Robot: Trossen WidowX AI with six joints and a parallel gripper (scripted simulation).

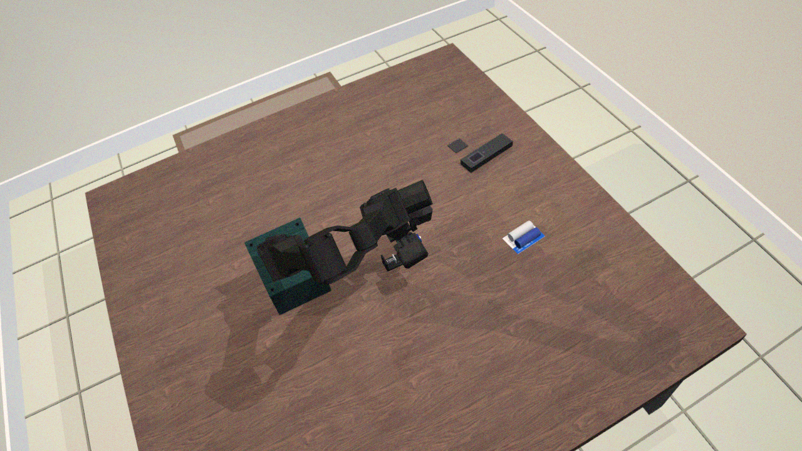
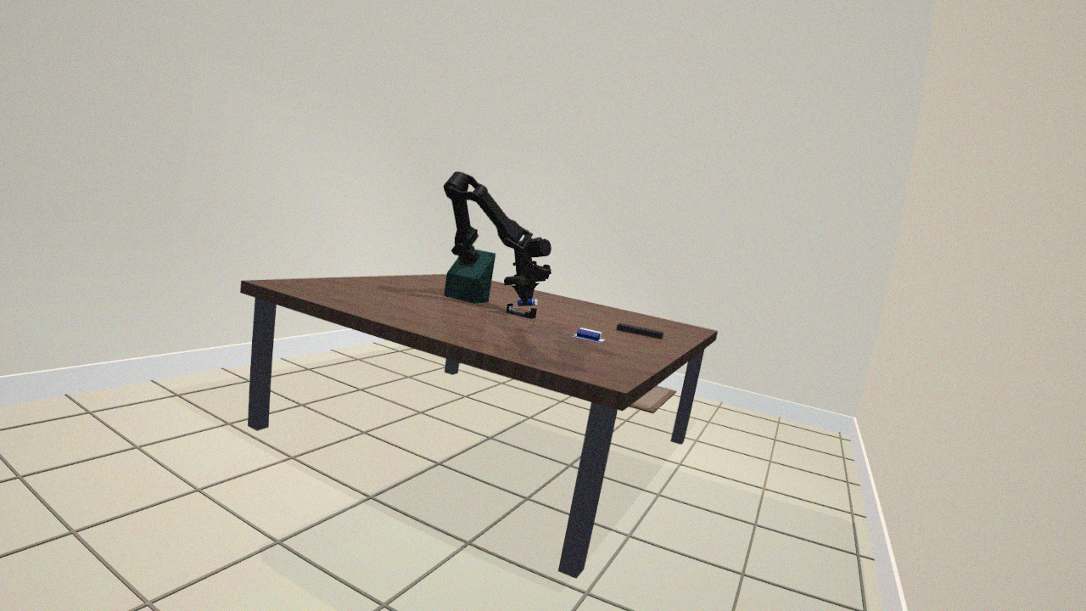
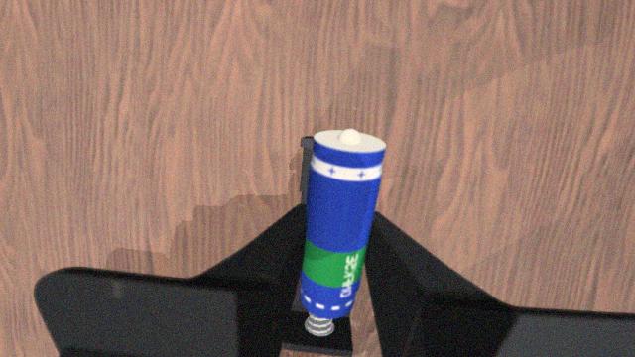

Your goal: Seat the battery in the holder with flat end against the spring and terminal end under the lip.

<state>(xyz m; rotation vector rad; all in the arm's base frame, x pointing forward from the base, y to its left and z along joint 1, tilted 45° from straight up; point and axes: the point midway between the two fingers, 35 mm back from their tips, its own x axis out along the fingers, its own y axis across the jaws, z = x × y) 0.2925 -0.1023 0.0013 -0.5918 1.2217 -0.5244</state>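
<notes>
The blue battery [image 3: 342, 208] [image 2: 529, 302], with a green band, is held with its white terminal end at the top of the wrist view and its flat end at the bottom. My gripper [image 3: 335, 218] [image 2: 525, 299] is shut on it. The black holder [image 1: 386, 262] [image 2: 521, 314] [image 3: 317, 342] stands on the table below it; a small gap between them shows in the exterior view. In the wrist view the coil spring [image 3: 319, 325] shows just past the flat end. The battery hides most of the holder there, including the lip; only a left edge shows. The arm covers much of it in the top view.
A card with a white and a blue cylinder [image 1: 527, 237] [image 2: 588, 333] lies farther out on the table [image 1: 392, 364]. A black remote [image 1: 493, 149] [image 2: 639, 330] and a small dark cover [image 1: 457, 145] lie beyond. The arm stands on a dark green base block [image 1: 302, 294] [image 2: 467, 288].
</notes>
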